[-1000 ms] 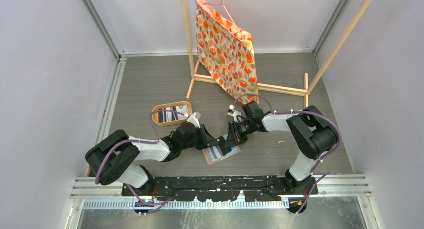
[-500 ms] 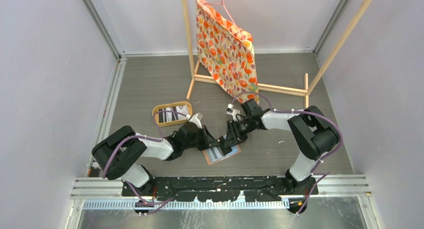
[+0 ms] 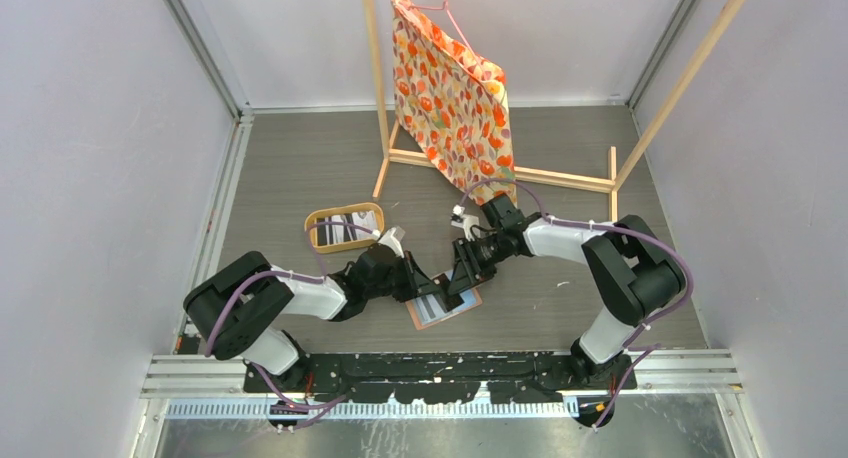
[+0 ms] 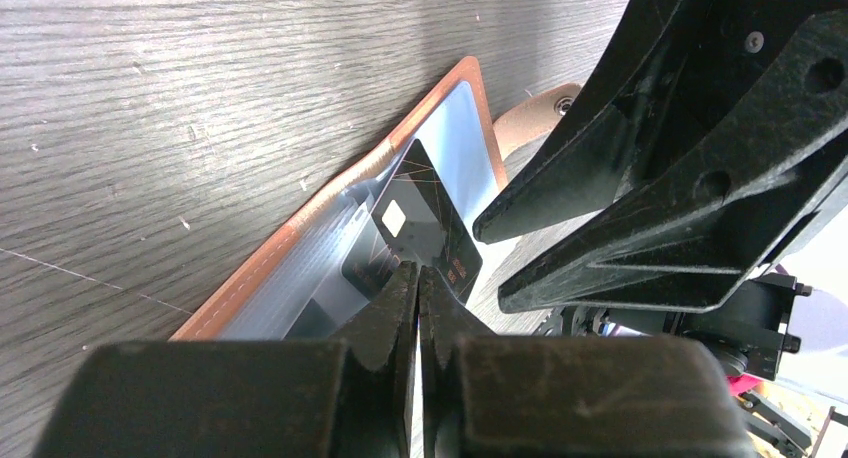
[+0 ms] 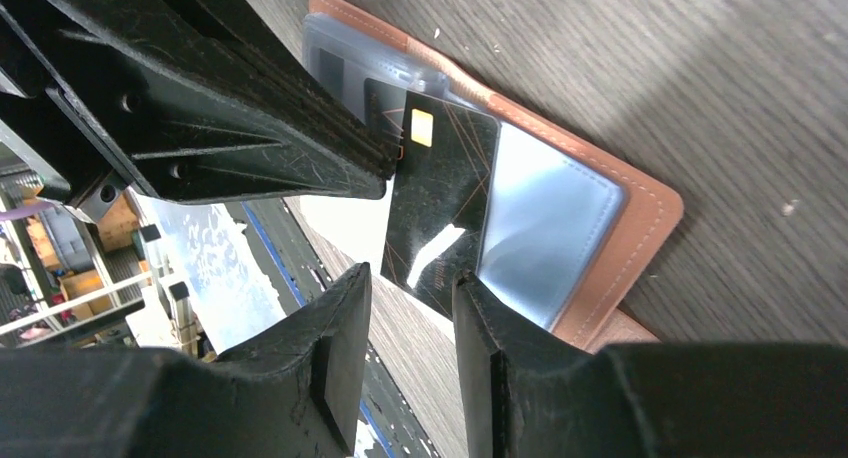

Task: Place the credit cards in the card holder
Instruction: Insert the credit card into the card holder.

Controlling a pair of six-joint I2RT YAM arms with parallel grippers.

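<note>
The card holder (image 3: 447,311) (image 4: 300,240) (image 5: 640,218) lies open on the table, salmon-brown outside with grey-blue slots inside. A black credit card (image 4: 425,213) (image 5: 440,198) with a gold chip rests slanted over its slots, one end under a clear sleeve. My left gripper (image 3: 428,283) (image 4: 418,271) is shut on that card's near edge. From the other side my right gripper (image 3: 458,282) (image 5: 412,278) stands open, its fingers straddling the card's free end without pressing it. More credit cards (image 3: 350,233) lie in the oval tray.
The oval yellow-rimmed wooden tray (image 3: 312,228) sits left of the grippers. Behind them stands a wooden rack (image 3: 560,178) with a floral bag (image 3: 450,98) hanging from it. Grey walls close in both sides.
My right gripper's jaws have spread apart off the black card. My left gripper's jaws have closed, and the left arm has shifted slightly right.
</note>
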